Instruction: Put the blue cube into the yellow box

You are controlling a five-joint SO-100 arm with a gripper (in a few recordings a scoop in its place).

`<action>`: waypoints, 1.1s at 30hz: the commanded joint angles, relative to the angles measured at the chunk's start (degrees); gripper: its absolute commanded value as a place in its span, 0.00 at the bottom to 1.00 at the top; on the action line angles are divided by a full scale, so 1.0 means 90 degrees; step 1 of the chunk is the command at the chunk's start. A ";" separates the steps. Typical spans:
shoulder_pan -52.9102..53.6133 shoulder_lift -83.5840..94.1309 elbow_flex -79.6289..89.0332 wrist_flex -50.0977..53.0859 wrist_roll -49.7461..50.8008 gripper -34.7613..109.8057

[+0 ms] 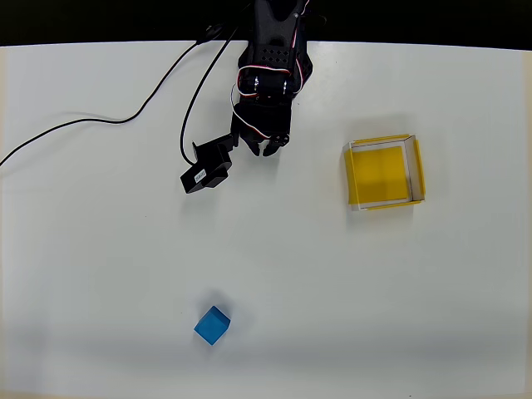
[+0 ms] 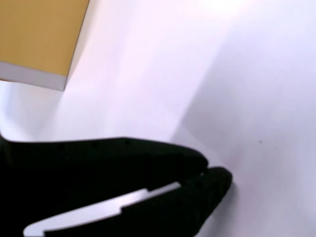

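Note:
The blue cube (image 1: 213, 325) sits alone on the white table near the front edge, left of centre in the overhead view. The yellow box (image 1: 384, 172) lies open-topped at the right, with nothing in it; one of its corners (image 2: 39, 34) shows at the top left of the wrist view. My black gripper (image 1: 261, 148) hangs near the back of the table, far behind the cube and left of the box. In the wrist view its fingers (image 2: 205, 172) meet at the tips with nothing between them.
A black cable (image 1: 91, 123) snakes over the table's back left towards the arm's base. The black camera block (image 1: 206, 171) sticks out to the left of the gripper. The white table (image 1: 349, 291) stretches wide between cube and box.

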 commanded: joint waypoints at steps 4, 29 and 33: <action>-0.0127 0.0176 0.0166 0.0107 -0.0020 0.25; 0.1152 -0.2500 -0.0498 -0.5313 -0.0889 0.40; 0.1318 -0.3730 -0.1094 -0.6787 -0.0684 0.44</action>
